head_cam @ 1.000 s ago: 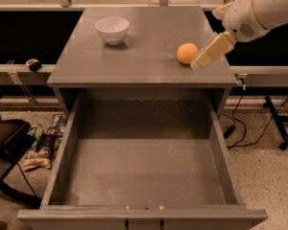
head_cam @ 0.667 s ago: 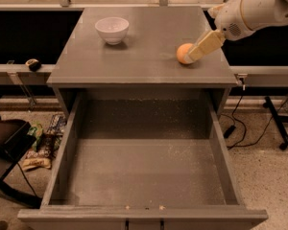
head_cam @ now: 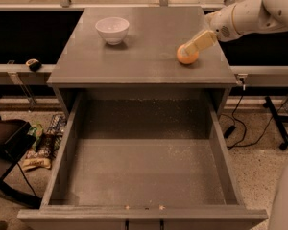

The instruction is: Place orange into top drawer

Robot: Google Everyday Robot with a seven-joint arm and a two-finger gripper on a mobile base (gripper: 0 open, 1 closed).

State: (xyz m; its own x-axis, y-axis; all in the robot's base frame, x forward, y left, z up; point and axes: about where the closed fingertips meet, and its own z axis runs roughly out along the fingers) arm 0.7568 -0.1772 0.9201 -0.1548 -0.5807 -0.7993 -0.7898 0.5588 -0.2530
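The task is judged to be at an early stage, with nothing yet delivered. The drawer point(head_cam: 144, 176) is seen pulled fully out below the cabinet point(head_cam: 134, 66) top, and nothing is seen lying on its speckled bottom, so no further opening is thought to be needed. The orange point(head_cam: 187, 58) is found on the cabinet top, near the right edge and toward the front, well apart from the bowl point(head_cam: 112, 29), which stands at the back left. The gripper point(head_cam: 196, 44) is carried on the arm point(head_cam: 249, 14), which reaches in from the right, and it is being moved in above the orange, its pale tip overlapping the fruit's upper right side. The fruit is not yet enclosed, and the gripper is released, not clenched. The orange appears to be resting on the surface, not raised from it, so a lift is judged not to have been made. Left to be done are a secure hold, a lift, a carry forward past the front edge of the top, a lowering into the drawer, and a release there. Since the fruit is round, it could be rolled toward the nearby edge by an off-centre contact.
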